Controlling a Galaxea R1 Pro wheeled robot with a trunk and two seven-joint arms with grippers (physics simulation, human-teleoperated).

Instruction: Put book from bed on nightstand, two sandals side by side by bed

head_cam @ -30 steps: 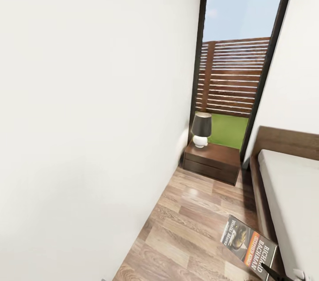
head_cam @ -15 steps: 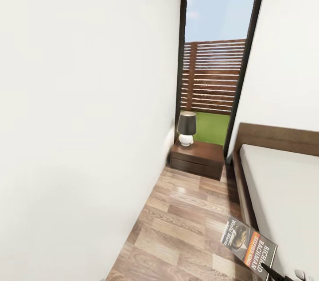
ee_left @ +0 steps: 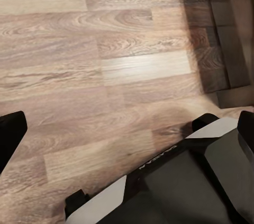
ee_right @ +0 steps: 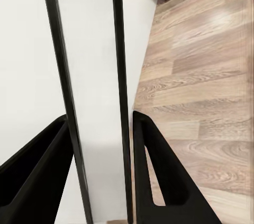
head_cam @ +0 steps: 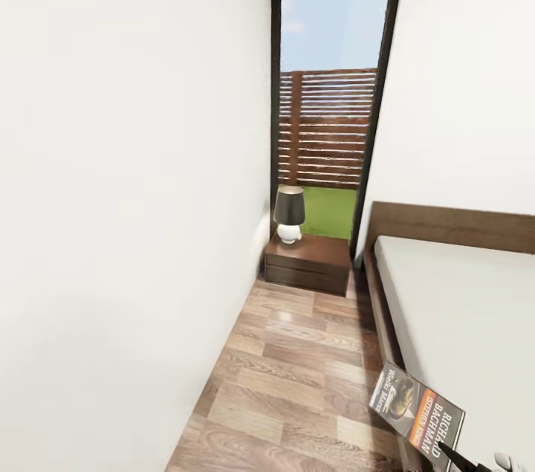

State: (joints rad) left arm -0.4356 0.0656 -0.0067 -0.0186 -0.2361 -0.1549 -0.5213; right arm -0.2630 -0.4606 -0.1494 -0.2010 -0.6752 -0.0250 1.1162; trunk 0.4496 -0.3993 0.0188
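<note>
Clamped the book point(head_cam: 416, 416) in the right pincer point(ee_right: 100, 176), with a black finger point(ee_right: 164, 176) pressed to each cover and the white page edge between them. Carried it low at 5 o'clock in the head view, cover up and tilted, above the floor point(head_cam: 297, 375) and just beside the bed point(head_cam: 461, 308). Hung the left pincer point(ee_left: 127, 131) empty with its fingers apart, over bare planks near the robot's own base point(ee_left: 174, 187).

Faced a narrow aisle: wall point(head_cam: 126, 197) at 9 o'clock, bed at 3 o'clock, nightstand point(head_cam: 308, 264) at 12 o'clock under the tall window point(head_cam: 331, 85). Judged the book well apart from the nightstand, so the carry was only partly done.

Saw several ways to spoil it from here:
- Gripped the book by a small part near one end, most of it sticking out past the fingers; could slip or pivot on a sudden stop.
- Kept the book close to the bed frame; could clip the wood on a turn toward 3 o'clock and be knocked loose.
- Noted the lamp point(head_cam: 289, 213) on the nightstand's 9 o'clock side; could be toppled by a careless reach, so the free top toward 3 o'clock looked safer.
- Had little room at 9 o'clock; could scrape the wall with the left arm.
</note>
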